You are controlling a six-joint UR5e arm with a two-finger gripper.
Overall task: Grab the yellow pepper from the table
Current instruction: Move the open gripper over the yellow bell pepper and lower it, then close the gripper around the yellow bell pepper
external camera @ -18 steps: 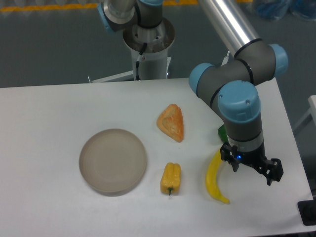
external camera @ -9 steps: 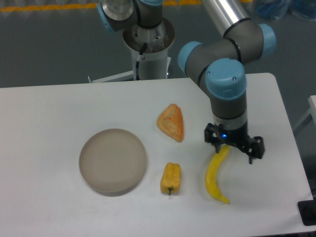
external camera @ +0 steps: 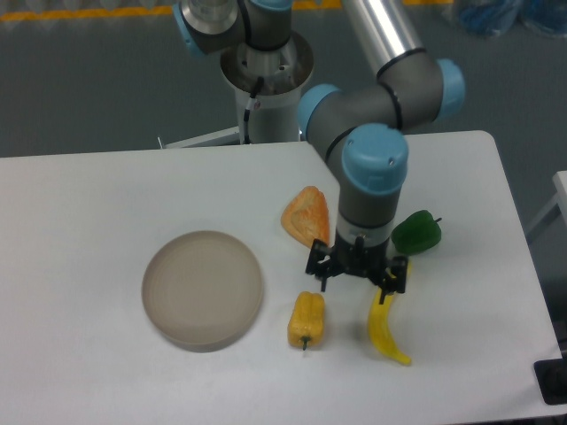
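While the gripper [external camera: 358,270] hangs over the right half of the table [external camera: 80,230], its two dark fingers are spread wide apart with nothing held between them. One fingertip [external camera: 317,268] sits toward the left, the other [external camera: 398,276] toward the right, the second overlapping the upper end of the long yellow curved item [external camera: 384,329].

The yellow pepper [external camera: 306,320] lies on the white surface toward the front edge, a little right of centre, stem end pointing at the front edge. It sits below and to the left of the gripper in this view, near the left fingertip but apart from it; a strip of bare table shows between them. The fingers are well above table height.

Other items:
- round grey plate [external camera: 203,288], left of the pepper, near it but not touching
- orange wedge-shaped item [external camera: 307,218], toward the back edge from the pepper, partly behind the arm's wrist
- green pepper [external camera: 416,234], toward the right edge, just beside the wrist

The arm's base [external camera: 264,71] stands beyond the back edge
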